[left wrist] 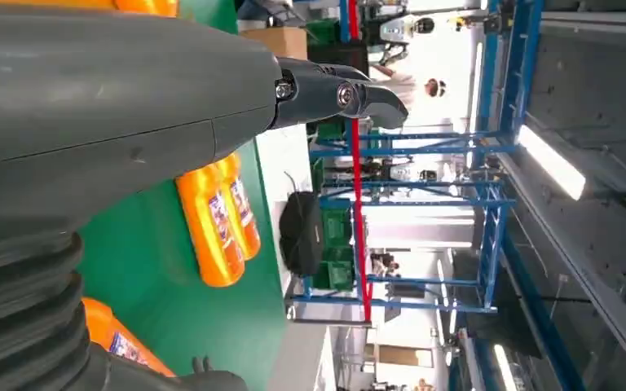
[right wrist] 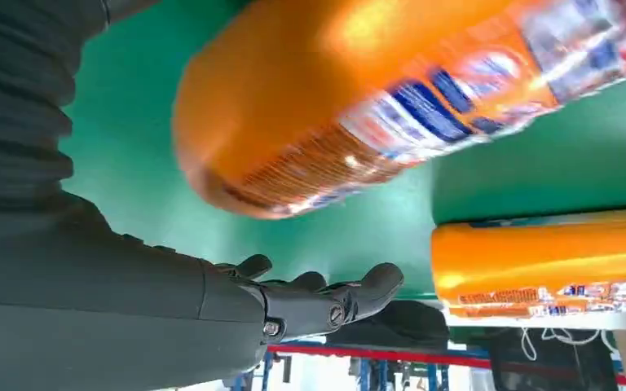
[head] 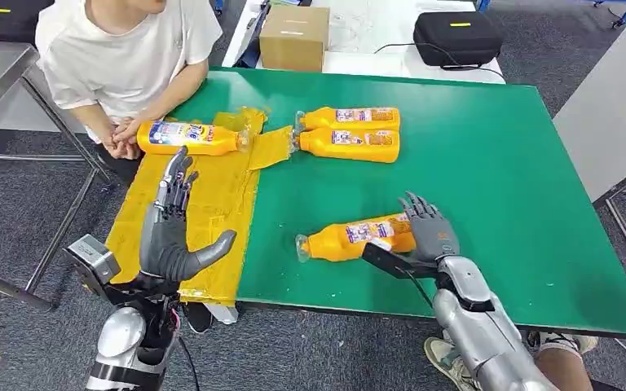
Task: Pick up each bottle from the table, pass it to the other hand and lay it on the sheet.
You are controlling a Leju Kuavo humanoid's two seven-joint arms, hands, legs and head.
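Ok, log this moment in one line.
left hand: open above yellow sheet | right hand: open at near bottle, no grip | one bottle on sheet | two bottles waiting

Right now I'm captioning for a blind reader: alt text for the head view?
The right hand reaches an orange bottle lying on the green table; the left hand hovers open above the yellow sheet, which holds one bottle.

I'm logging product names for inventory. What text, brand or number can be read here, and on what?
None reads clearly.
Bottle on the sheet: label print too small.
Two bottles side by side: labels too small.
Bottle by the right robot hand: label blurred.
Cardboard box: no legible print.
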